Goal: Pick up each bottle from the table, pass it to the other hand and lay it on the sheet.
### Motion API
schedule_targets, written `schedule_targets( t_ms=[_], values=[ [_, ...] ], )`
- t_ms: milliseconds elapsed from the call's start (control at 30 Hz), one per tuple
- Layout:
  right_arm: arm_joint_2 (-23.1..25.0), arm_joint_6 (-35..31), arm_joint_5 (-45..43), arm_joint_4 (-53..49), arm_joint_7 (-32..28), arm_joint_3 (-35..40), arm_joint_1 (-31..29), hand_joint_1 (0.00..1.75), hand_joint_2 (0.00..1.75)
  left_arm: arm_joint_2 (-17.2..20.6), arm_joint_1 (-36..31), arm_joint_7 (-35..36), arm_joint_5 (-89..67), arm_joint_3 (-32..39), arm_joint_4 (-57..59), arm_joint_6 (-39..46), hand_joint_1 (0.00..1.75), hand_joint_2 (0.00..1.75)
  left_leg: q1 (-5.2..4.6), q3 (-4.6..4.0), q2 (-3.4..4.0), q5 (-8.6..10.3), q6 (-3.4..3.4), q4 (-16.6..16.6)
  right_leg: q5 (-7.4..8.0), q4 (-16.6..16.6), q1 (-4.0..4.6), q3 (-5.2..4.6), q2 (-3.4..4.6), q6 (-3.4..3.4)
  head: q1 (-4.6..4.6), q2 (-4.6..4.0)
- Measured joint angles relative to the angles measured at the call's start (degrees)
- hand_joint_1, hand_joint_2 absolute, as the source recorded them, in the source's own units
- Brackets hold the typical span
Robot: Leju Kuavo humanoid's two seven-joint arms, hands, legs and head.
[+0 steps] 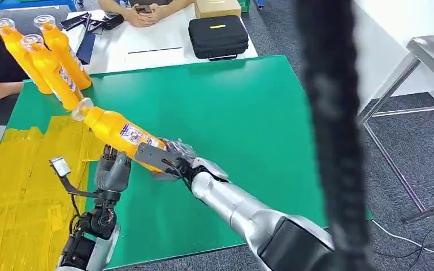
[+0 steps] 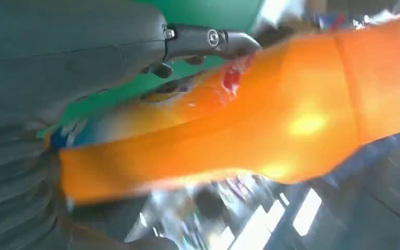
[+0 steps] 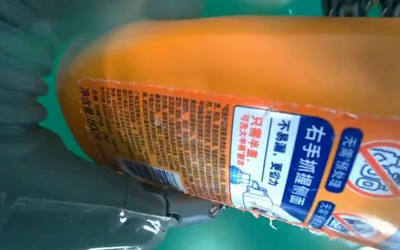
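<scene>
Holding the orange bottle (image 1: 125,137) tight, the right hand (image 1: 172,161) passes it over; the left hand (image 1: 113,169), open underneath, should wrap it; next, right fingers should let go.

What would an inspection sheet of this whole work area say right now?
Surface: green table mat; yellow taped sheet at its left.
Job's things: orange plastic bottle held tilted above the mat; three more at the far left corner.
Clutter: black zipped case, cardboard box on the white table beyond.
Hands: right hand grips the bottle's base; left hand at it.
Cables: floor cable.
Surroundings: person's clasped hands, metal table.
</scene>
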Motion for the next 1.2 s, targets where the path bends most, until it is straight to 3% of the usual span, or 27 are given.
schedule_targets(
  t_ms=[367, 667, 700, 733, 933, 1067, 1200],
  values=[
    [0.0, -0.7, -5.2, -3.3, 2.8, 13.5, 0.5, 1.75, 1.75, 0.2, 0.4, -3.3, -10.2, 0.2, -0.4, 11.3, 0.00, 1.75, 0.00, -0.02, 0.02, 0.00, 0.00, 0.0, 0.00, 0.0, 0.00, -0.02, 0.01, 0.00, 0.00, 0.00],
    [-0.3, -0.6, -5.8, -4.5, 4.2, 18.7, 0.3, 1.75, 1.75, 0.8, 2.1, -3.3, -10.8, 1.5, -1.0, 12.1, 0.00, 1.75, 0.00, -0.02, 0.01, 0.00, 0.00, 0.0, 0.00, 0.0, 0.00, -0.03, 0.01, -0.01, 0.00, 0.00],
    [-0.3, -0.5, -5.9, -4.5, 4.3, 19.1, 0.3, 1.75, 1.75, 0.8, 2.2, -3.3, -10.6, 1.7, -1.0, 11.7, 1.64, 1.75, 0.00, -0.02, 0.01, 0.00, 0.00, 0.0, 0.00, 0.0, 0.00, -0.03, 0.01, -0.01, 0.00, 0.00],
    [-0.3, -0.5, -6.0, -4.5, 4.5, 19.6, 0.3, 1.75, 1.75, 0.8, 2.4, -3.3, -10.1, 1.9, -1.0, 10.9, 1.75, 1.75, 0.00, -0.02, 0.01, 0.00, 0.00, 0.0, -0.01, 0.0, 0.00, -0.03, 0.01, -0.01, 0.00, 0.00],
    [-0.3, -0.5, -6.5, -4.5, 4.1, 21.5, 0.3, 1.75, 1.75, 0.8, 3.2, -1.5, -1.5, 3.0, -0.6, 0.4, 1.75, 1.75, 0.00, -0.01, 0.02, 0.00, 0.00, 0.0, -0.01, 0.0, 0.00, -0.05, 0.02, -0.01, 0.00, 0.00],
    [-0.3, -0.4, -6.7, -4.5, 3.4, 22.5, 0.4, 1.75, 1.75, 0.8, 3.6, 3.4, 8.6, 4.3, 0.5, -10.1, 1.75, 1.75, 0.00, -0.01, 0.08, 0.00, -0.01, 0.0, -0.01, 0.0, 0.00, -0.05, 0.05, -0.01, 0.00, 0.00],
    [-0.2, -0.2, -6.7, -4.5, 3.3, 23.6, 0.4, 1.75, 1.75, 0.8, 4.3, 7.3, 16.4, 5.1, 1.2, -14.4, 1.75, 1.75, 0.00, -0.01, 0.16, 0.00, -0.01, 0.0, -0.01, 0.0, 0.00, -0.12, 0.08, -0.01, 0.00, 0.00]
  ],
)
